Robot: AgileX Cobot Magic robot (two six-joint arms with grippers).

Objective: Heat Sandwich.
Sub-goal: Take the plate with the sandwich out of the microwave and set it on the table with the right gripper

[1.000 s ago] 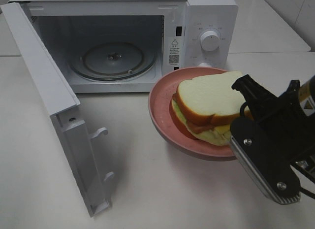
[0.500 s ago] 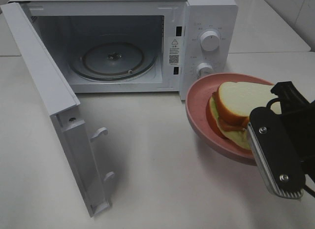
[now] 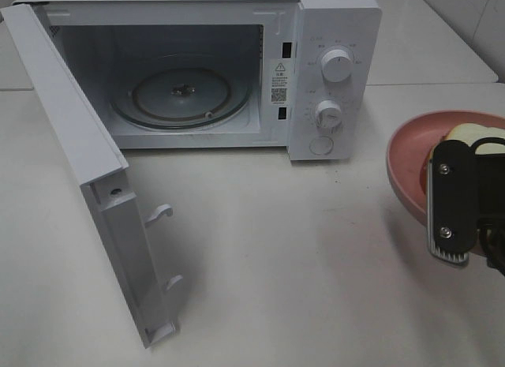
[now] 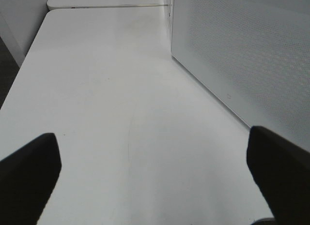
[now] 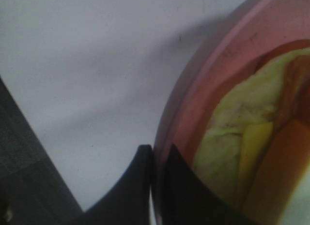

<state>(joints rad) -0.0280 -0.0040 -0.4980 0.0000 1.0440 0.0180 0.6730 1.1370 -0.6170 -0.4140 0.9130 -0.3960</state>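
Microwave (image 3: 197, 71) stands on the white table (image 3: 276, 256) with its door (image 3: 95, 185) swung wide; the glass turntable (image 3: 180, 95) inside is bare — the plate has already been taken out. Right gripper (image 5: 157, 162) has its two dark fingers pressed together on the rim of the pink plate (image 5: 193, 104), pinching it at the edge; in the overhead view the same gripper (image 3: 454, 252) sits at the far right of the table with the plate (image 3: 406, 158) partly cut off by the frame and well apart from the oven's opening. Sandwich (image 5: 252, 152) rides on that plate: pale yellow-green filling and a tan crust show close up in the wrist view, and only a sliver of white bread (image 3: 465, 132) shows from above, behind the gripper body. Whether the plate is lifted clear of the table or resting on it cannot be told. Left gripper (image 4: 155, 181) is spread wide and empty, over bare table beside the microwave's open door. Progress, as a judgement: door-opening is done and the plate is in hand; still to come is setting the plate down, away from the oven — the last part of the job.
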